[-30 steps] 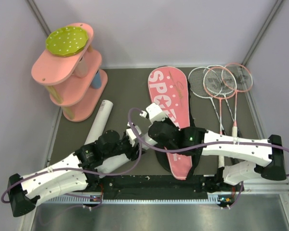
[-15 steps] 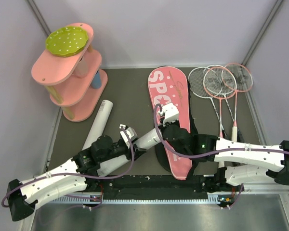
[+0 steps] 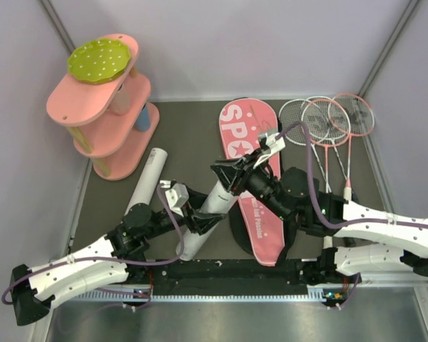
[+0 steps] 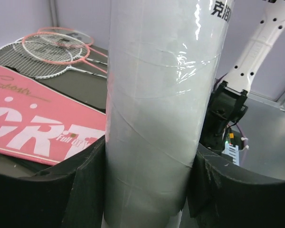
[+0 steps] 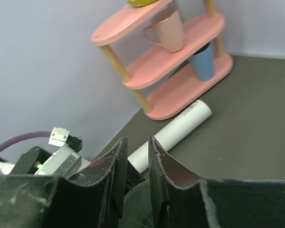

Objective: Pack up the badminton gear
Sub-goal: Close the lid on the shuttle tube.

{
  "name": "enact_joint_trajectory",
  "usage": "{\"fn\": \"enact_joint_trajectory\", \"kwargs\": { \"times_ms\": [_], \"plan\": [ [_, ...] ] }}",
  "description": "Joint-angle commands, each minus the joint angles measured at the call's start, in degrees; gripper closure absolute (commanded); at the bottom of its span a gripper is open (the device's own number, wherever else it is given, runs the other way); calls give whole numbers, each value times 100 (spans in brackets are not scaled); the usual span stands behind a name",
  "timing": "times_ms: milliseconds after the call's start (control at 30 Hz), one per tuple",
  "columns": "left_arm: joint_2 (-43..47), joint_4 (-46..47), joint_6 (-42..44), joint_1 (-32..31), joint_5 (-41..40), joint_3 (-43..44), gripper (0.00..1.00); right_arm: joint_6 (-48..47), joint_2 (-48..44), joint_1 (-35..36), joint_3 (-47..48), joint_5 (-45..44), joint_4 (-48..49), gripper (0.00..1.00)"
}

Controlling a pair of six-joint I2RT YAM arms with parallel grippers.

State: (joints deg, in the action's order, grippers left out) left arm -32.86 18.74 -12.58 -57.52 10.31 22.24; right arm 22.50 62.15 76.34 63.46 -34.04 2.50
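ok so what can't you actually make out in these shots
- No shuttlecocks visible in any view; the held tube is opaque, its ends cut off in the left wrist view.
- rackets: handles run under the right arm, top view.
- right gripper: narrow gap; whether it pinches anything is hidden behind its fingers.

1. The tube [image 3: 212, 206] in the left gripper [image 3: 197, 219] has tipped steeper, top end toward frame centre.
2. The right gripper [image 3: 227, 172] moved up-frame to that end, jaws parting slightly.
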Motion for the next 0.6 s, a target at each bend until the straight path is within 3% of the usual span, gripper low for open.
{"fn": "enact_joint_trajectory", "kwargs": {
  "times_ms": [0, 367, 567],
  "plan": [
    [280, 2002, -140, -58, -90, 316, 98, 703, 175, -118, 94, 2145, -1128, 75],
    [368, 1870, 159, -58, -476, 211, 100, 475, 342, -163, 1203, 2420, -1894, 74],
    [421, 2151, -96, -58, -943, 123, 100, 220, 534, -163, 766, 2122, -1763, 75]
  ]
}}
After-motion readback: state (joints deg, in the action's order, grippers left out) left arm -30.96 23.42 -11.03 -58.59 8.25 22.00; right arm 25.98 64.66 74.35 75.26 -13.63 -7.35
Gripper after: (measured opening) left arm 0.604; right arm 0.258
